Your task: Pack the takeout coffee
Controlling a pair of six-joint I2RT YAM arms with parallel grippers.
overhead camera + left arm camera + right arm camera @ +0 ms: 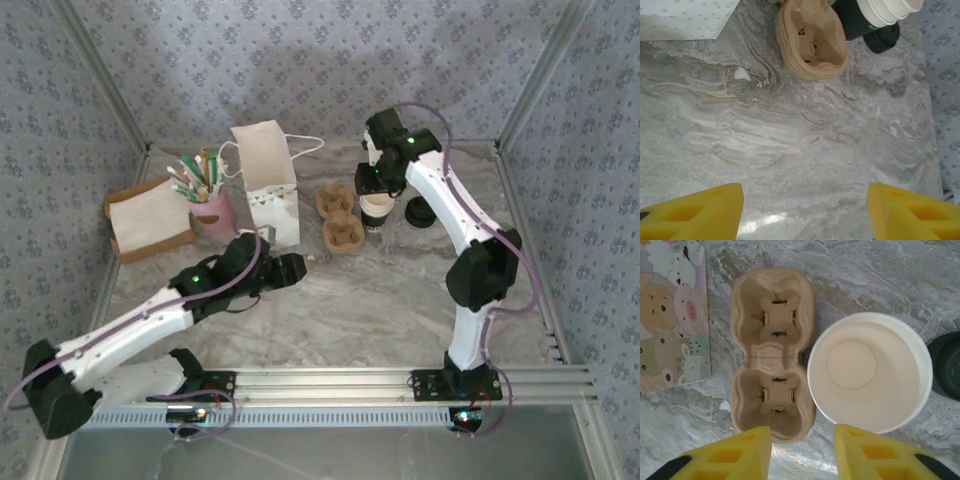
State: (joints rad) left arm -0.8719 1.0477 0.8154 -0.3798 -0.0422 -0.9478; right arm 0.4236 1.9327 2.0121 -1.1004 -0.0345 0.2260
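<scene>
Bits of this are cropped, so heads up. From the left wrist, the coffee cup (855,22) is cut off by the top edge, with just its dark band and white rim showing past the cup carrier (812,40). The white bag (685,20) is only a corner there.

From the right wrist, the black lid (947,365) gets sliced by the frame edge. The bag's cartoon-animal side is half out of shot on the carrier's left.

The cup stands upright and uncovered, snug against the carrier's right side; can't tell if they actually touch. The lid lies on the marble table (790,150), further right of the carrier, past the cup.

Right gripper (802,440) hangs above the seam between carrier and cup, yellow fingers (875,455) parted a moderate way, grasping nothing. Left gripper (805,215) sits nearer the arm bases than the carrier, fingers spread wide over bare marble, nothing between them.
</scene>
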